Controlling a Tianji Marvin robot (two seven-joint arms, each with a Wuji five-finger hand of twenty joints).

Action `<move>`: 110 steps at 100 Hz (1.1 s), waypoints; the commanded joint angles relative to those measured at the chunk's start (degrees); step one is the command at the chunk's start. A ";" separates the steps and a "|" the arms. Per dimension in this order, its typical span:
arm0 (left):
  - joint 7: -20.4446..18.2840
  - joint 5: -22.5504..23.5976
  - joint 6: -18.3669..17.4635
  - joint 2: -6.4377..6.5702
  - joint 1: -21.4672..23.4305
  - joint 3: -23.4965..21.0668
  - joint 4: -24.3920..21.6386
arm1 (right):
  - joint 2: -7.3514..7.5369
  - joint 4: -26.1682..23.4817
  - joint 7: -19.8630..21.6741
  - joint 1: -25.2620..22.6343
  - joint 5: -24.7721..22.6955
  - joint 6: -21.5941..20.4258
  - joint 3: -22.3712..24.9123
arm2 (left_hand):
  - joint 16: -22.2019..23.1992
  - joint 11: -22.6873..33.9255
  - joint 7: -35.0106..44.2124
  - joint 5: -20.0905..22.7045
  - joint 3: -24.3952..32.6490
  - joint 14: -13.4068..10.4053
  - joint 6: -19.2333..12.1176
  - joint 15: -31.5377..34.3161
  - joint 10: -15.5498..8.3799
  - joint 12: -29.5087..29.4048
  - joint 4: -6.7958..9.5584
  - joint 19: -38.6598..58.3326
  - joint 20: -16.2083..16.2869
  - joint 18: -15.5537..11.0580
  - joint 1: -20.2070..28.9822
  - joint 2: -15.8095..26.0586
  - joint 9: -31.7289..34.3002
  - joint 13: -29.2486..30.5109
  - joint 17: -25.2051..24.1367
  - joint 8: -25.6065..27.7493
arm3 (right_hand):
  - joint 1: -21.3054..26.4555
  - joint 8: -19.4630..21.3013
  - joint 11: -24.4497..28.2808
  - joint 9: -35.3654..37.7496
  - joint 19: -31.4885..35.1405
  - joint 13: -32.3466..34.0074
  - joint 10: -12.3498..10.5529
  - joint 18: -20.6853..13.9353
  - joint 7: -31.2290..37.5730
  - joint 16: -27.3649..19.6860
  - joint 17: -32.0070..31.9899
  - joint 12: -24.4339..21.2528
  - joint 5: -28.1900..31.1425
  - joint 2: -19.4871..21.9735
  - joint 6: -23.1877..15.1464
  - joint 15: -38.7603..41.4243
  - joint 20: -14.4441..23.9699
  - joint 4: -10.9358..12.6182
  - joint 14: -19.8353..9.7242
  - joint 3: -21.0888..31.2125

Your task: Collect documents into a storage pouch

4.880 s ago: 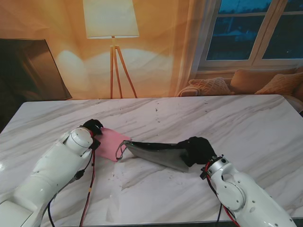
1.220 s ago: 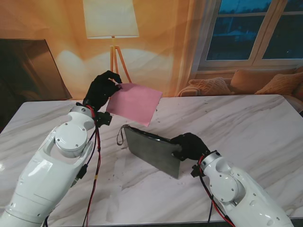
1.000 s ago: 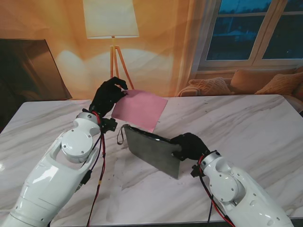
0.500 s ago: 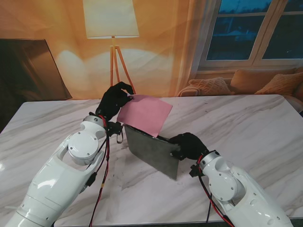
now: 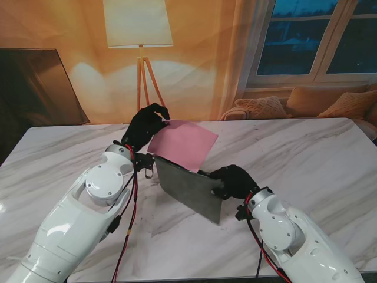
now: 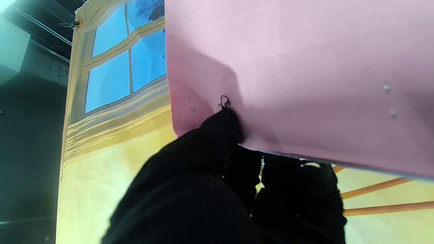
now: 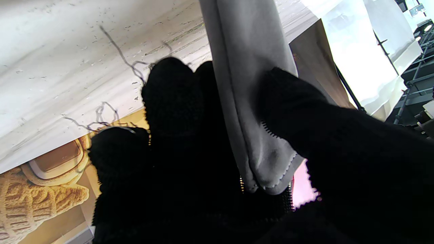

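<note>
L hand (image 5: 146, 125) up off the table (image 5: 306, 147), black-gloved fingers pinching the top-left corner of the pink sheet (image 5: 184, 144). Sheet hangs in the air, tilted, its lower edge right at the top edge of the pouch (image 5: 187, 188) — touching or just behind it, can't tell from the stand cam. L wrist cam: pink paper (image 6: 305, 74) fills most of the view, one fingertip (image 6: 222, 125) pressed on its face near the corner, window and yellow wall behind.

R hand (image 5: 234, 181) clamped on the pouch's right end, w/ the pouch stood up on edge, grey side facing me, slanting from nearer me on the right to farther on the left. Small strap loop (image 5: 148, 171) dangles off its far-left corner. R wrist cam: grey fabric (image 7: 251, 101) runs between thumb and fingers (image 7: 173, 101), zip teeth along the seam, sliver of pink showing by the thumb.

Floor lamp (image 5: 139, 35) behind the table, cushions (image 5: 262, 107) by the window.
</note>
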 commanded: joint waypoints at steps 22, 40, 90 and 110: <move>-4.20 -0.23 -0.76 0.99 1.51 -0.29 -1.23 | -0.09 -0.63 1.10 -0.34 -0.13 0.26 0.37 | 0.03 6.75 5.68 4.77 1.02 3.00 -1.14 0.77 -5.23 3.35 2.95 -0.84 -0.17 -8.39 2.57 6.10 6.32 2.93 -0.70 2.91 | 2.96 0.26 0.75 0.37 2.52 -1.61 1.96 -0.22 5.72 1.32 -0.67 0.08 2.99 3.88 -3.59 1.02 0.68 2.82 -1.05 1.27; -4.74 1.10 -1.29 1.36 2.23 -0.29 -1.47 | 0.34 -0.63 0.41 -0.70 -3.78 -2.39 0.97 | 0.02 6.64 5.65 4.82 1.23 2.84 -1.13 0.70 -5.33 3.39 2.94 -0.90 -0.25 -8.46 2.33 5.97 6.36 3.00 -0.54 2.88 | 2.05 -3.16 -0.12 -0.35 1.92 -2.05 0.94 -0.64 6.55 1.98 -0.93 -0.52 1.65 4.31 -4.07 -0.33 0.53 3.00 -1.40 0.25; -5.02 1.45 -5.03 1.31 1.03 1.50 0.61 | 0.53 -0.96 1.64 -1.05 -3.15 -2.31 1.30 | -0.54 4.04 5.24 5.43 1.67 0.18 -3.51 -1.44 -8.76 4.48 1.11 -3.29 -4.09 -9.96 2.32 4.27 5.94 1.91 -3.13 2.60 | -0.05 -5.38 -0.04 -0.43 1.59 -2.23 2.21 -0.26 6.47 2.68 -1.64 -0.47 0.78 3.57 -1.28 -0.65 0.68 2.60 -0.70 0.83; -6.31 0.99 -6.12 1.55 1.10 2.08 1.51 | 0.37 -1.05 1.66 -0.99 -2.19 -1.44 1.29 | -1.59 0.46 5.13 6.59 4.69 -0.67 -4.88 -3.87 -10.87 2.68 -1.18 -4.44 -6.62 -10.30 2.81 0.85 6.30 1.96 -4.51 1.65 | -0.27 -5.70 0.39 -0.24 1.90 -1.99 2.46 -0.13 6.63 2.86 -1.48 -0.50 0.86 3.55 -0.80 -0.37 0.90 2.47 -0.58 1.17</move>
